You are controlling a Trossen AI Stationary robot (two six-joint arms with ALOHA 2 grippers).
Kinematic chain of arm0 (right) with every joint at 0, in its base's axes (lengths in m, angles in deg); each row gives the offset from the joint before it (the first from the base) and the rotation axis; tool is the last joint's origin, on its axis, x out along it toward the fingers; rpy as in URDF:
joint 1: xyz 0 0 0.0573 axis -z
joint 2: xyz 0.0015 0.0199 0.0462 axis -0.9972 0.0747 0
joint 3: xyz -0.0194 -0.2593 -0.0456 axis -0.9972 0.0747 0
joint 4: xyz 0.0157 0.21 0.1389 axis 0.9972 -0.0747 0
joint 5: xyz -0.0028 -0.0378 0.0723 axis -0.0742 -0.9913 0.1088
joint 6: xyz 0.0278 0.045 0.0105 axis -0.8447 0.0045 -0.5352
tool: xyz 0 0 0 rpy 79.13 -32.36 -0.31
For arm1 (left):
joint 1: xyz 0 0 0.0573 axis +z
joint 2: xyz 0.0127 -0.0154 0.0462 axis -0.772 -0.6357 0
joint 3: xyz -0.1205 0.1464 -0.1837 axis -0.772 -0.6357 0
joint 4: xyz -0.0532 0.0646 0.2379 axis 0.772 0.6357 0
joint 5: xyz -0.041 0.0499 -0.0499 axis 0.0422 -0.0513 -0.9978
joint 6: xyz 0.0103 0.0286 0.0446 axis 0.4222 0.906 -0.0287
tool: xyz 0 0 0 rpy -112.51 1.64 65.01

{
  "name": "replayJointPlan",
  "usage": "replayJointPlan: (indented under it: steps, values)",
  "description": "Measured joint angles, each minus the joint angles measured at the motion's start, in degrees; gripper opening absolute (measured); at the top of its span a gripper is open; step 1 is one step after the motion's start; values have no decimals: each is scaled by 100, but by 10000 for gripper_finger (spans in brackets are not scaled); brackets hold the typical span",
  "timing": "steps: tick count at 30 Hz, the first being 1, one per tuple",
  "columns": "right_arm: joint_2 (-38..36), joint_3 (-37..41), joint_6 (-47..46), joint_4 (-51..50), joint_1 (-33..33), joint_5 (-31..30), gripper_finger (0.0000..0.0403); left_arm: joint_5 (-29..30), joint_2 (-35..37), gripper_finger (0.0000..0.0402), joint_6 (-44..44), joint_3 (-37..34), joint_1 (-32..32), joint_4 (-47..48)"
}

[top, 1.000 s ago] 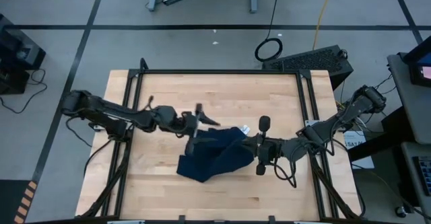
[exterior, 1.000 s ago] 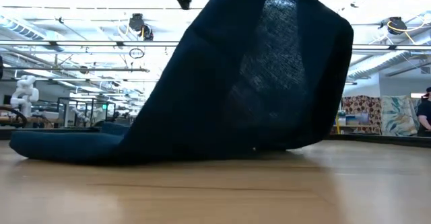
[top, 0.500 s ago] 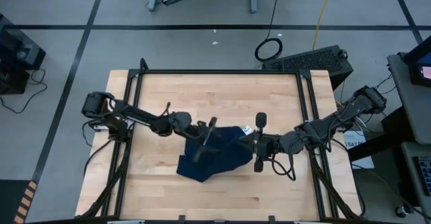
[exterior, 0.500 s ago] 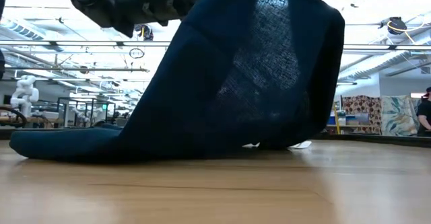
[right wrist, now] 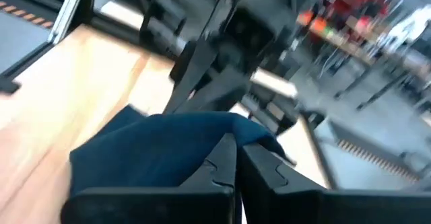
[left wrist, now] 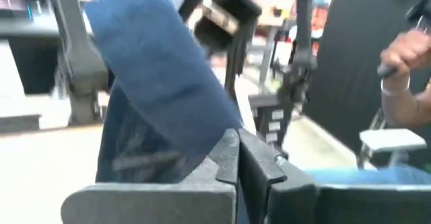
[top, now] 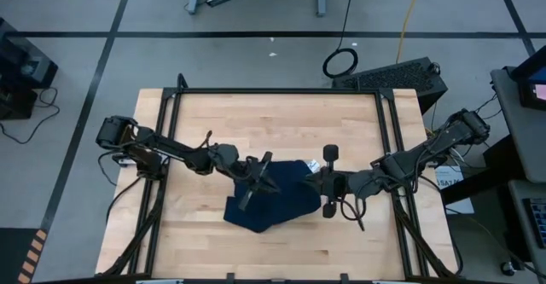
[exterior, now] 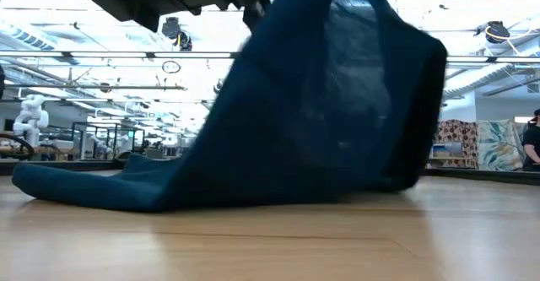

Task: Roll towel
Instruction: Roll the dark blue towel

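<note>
The dark navy towel [top: 271, 200] is held up at the table's middle between my two grippers. Its lower end [exterior: 76, 184] lies flat on the wood toward the near left, and a small white tag [top: 311, 164] shows at its far right edge. My left gripper [top: 273, 182] reaches in level from the left and is shut on the raised cloth [left wrist: 155, 96]. My right gripper [top: 310, 182] comes from the right and is shut on the towel's raised right part [right wrist: 168, 146]. My left gripper pinches the raised cloth [left wrist: 214, 138] between its two fingertips, coming in level from the table's left. How many layers it has, I cannot tell. The cloth rises past the fingers and hangs down to the table. My right gripper pinches the towel's raised right part [right wrist: 215, 138] between its two fingers, slanting a little downward from the table's right. The cloth drapes over and below the fingers. The towel's near-left end rests on the table.
Black frame rails [top: 171, 147] run along the table's left and right sides. A black case [top: 397, 75] sits beyond the far right corner. A person's hand [left wrist: 404, 56] shows in the room behind. Bare wood [top: 273, 118] lies along the far side.
My left gripper has moved down and toward the near side, into the raised towel, and has shut on the cloth. The hanging cloth has shifted a little; its end on the table has stayed put.
</note>
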Motion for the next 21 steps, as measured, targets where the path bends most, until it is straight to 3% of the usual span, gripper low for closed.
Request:
replayJointPlan:
  steps: [6, 11, 16, 21]
  values:
    - [0, 0, -1260, -1162, -135, 596, 2, 126, -110, 46, -415, -15, -75, 2060]
    - [2, 0, -2267, -1864, -286, 1145, 2, 1040, -114, 97, -626, -66, -367, 3761]
    - [96, 0, -2719, -2172, -501, 1158, 2, 1437, -111, 142, -867, -70, -739, 4411]
    - [241, -1, -2754, -2199, -631, 1154, 2, 2056, -111, 154, -860, -70, -1162, 4978]
